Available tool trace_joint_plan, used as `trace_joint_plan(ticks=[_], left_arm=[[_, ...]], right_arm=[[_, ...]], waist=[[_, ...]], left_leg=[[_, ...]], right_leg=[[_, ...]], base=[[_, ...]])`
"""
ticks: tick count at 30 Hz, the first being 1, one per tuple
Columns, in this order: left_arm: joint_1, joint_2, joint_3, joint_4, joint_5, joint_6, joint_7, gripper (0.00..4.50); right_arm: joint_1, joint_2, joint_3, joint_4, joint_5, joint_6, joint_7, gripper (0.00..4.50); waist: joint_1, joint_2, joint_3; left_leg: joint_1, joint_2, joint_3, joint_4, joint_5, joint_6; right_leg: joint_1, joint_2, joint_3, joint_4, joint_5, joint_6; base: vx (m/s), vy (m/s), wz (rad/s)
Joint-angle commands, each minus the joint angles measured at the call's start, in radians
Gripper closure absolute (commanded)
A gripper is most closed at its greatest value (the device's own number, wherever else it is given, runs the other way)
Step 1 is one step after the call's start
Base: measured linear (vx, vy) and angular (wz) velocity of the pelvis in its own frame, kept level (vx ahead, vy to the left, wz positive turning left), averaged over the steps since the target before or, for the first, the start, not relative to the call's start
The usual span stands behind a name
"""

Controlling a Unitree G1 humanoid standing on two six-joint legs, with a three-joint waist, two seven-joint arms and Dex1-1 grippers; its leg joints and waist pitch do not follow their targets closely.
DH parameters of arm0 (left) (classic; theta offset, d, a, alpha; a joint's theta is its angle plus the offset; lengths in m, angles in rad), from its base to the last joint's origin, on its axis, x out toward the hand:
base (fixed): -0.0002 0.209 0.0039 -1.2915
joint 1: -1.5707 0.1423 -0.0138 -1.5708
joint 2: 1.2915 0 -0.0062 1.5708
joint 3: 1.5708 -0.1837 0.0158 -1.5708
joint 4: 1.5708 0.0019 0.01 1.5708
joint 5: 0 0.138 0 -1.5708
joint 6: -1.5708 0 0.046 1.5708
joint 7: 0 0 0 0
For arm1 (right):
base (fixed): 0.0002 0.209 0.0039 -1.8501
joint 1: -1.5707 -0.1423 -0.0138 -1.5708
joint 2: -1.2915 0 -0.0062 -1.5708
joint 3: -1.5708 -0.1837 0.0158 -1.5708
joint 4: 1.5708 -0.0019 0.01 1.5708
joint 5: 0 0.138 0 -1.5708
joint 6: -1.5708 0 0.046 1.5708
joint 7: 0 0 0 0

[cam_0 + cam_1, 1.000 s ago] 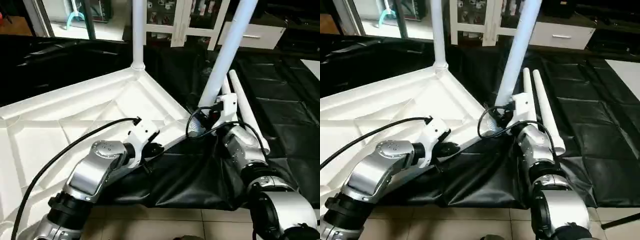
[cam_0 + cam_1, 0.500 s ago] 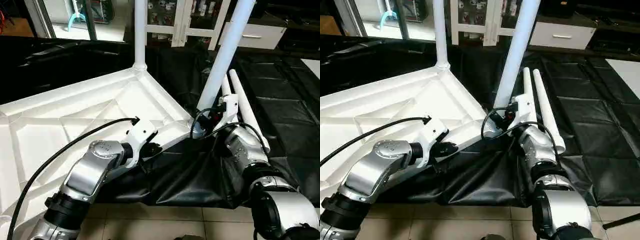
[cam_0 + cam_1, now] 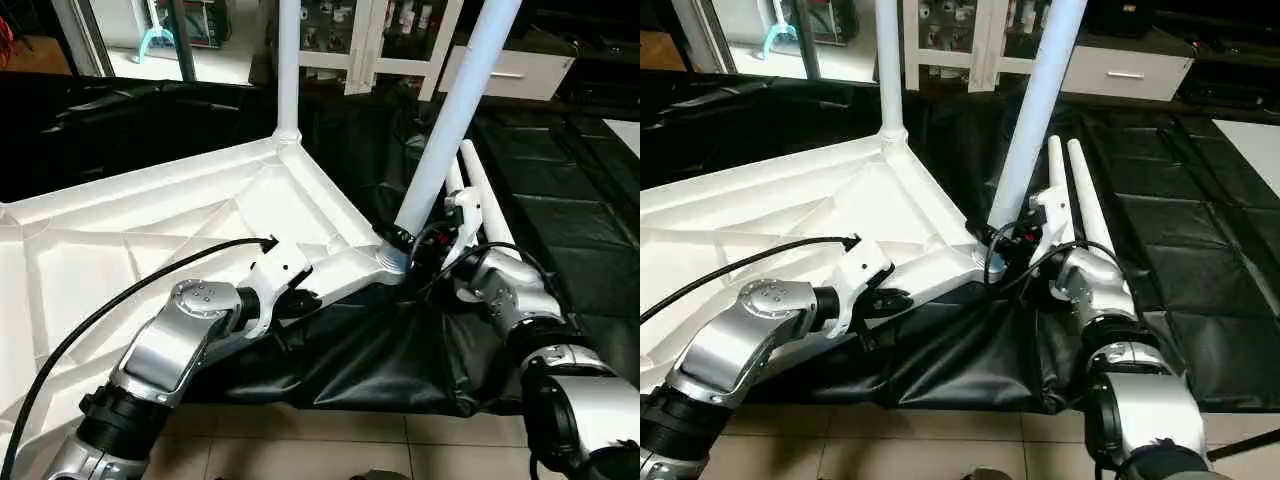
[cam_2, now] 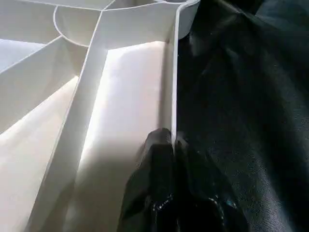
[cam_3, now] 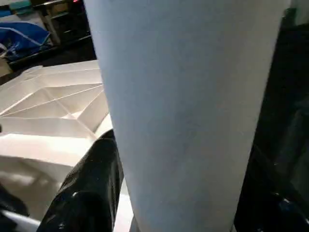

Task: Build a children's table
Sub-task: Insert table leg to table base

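Right fingers [image 5: 91, 188] have swung around the tilted leg [image 3: 450, 125].

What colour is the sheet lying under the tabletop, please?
Black sheet, shiny and creased; the right eye view shows it best.

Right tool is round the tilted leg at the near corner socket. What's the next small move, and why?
Probably close the right fingers on the leg and turn it to screw it in. It leans away from the tabletop, unlike the straight far leg, so it looks not fully seated. The right tool is round its base and the left tool pinches the rim, steadying it.
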Motion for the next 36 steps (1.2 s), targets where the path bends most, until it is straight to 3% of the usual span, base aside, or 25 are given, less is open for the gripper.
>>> trace_joint_plan(ticks=[1,9,15,17,22,23,24,28,36], left_arm=[[-0.005,-0.009,-0.019,-0.007,-0.007,-0.02,0.001,4.5],[-0.008,0.0,-0.019,0.001,-0.009,-0.025,-0.006,4.5],[-0.012,0.003,-0.021,0.007,-0.01,-0.03,-0.006,4.5],[-0.013,0.003,-0.021,0.008,-0.01,-0.031,-0.006,4.5],[-0.013,0.005,-0.021,0.009,-0.01,-0.035,-0.006,4.5],[-0.013,0.005,-0.021,0.009,-0.01,-0.036,-0.006,4.5],[-0.013,0.006,-0.022,0.01,-0.01,-0.037,-0.006,4.5],[-0.013,0.006,-0.022,0.011,-0.011,-0.039,-0.005,4.5],[-0.012,0.01,-0.025,0.009,-0.013,-0.041,-0.011,4.5]], right_arm=[[-0.007,0.014,0.031,-0.001,-0.017,0.03,0.066,1.73],[-0.009,-0.025,0.017,-0.019,-0.01,0.032,0.083,1.73],[-0.014,-0.038,-0.001,-0.023,0.009,0.067,0.112,1.73],[-0.014,-0.039,0.005,-0.027,0.002,0.06,0.112,1.73],[-0.016,-0.044,0.01,-0.033,-0.009,0.034,0.095,1.73],[-0.019,-0.046,0.005,-0.032,-0.004,0.043,0.1,1.73],[-0.021,-0.049,-0.001,-0.032,0.002,0.048,0.103,1.4],[-0.02,-0.056,0.007,-0.033,-0.022,0.018,0.077,1.13],[-0.017,-0.074,0.022,-0.032,-0.038,0.008,0.109,1.13]], waist=[[0.003,0.003,-0.059],[0.005,0.005,-0.06],[0.009,0.004,-0.067],[0.011,0.004,-0.066],[0.013,0.005,-0.064],[0.013,0.005,-0.065],[0.013,0.005,-0.066],[0.013,0.004,-0.065],[0.013,0.004,-0.067]], left_leg=[[0.009,0.037,-0.011,-0.053,0.075,0.202],[0.009,0.037,-0.011,-0.052,0.073,0.197],[0.004,0.035,-0.012,-0.041,0.152,0.241],[0.004,0.036,-0.012,-0.041,0.143,0.244],[0.005,0.038,-0.011,-0.043,0.109,0.22],[0.005,0.037,-0.012,-0.042,0.113,0.219],[0.005,0.037,-0.012,-0.042,0.116,0.219],[0.004,0.036,-0.011,-0.041,0.122,0.225],[0.003,0.036,-0.012,-0.039,0.118,0.222]], right_leg=[[0.051,-0.056,0.035,-0.042,0.113,-0.339],[0.051,-0.057,0.035,-0.041,0.11,-0.341],[0.05,-0.054,0.034,-0.027,0.218,-0.356],[0.049,-0.055,0.033,-0.028,0.2,-0.356],[0.047,-0.055,0.033,-0.031,0.149,-0.35],[0.048,-0.054,0.033,-0.03,0.156,-0.35],[0.048,-0.055,0.033,-0.03,0.161,-0.35],[0.048,-0.054,0.033,-0.029,0.173,-0.35],[0.049,-0.054,0.033,-0.028,0.175,-0.351]], base=[[0.0,0.0,0.0],[0.0,0.0,0.0],[0.0,0.0,0.0],[0.0,0.0,0.0],[0.0,0.0,0.0],[0.0,0.0,0.0],[0.0,0.0,0.0],[0.0,0.0,0.0],[0.0,0.0,0.0]])
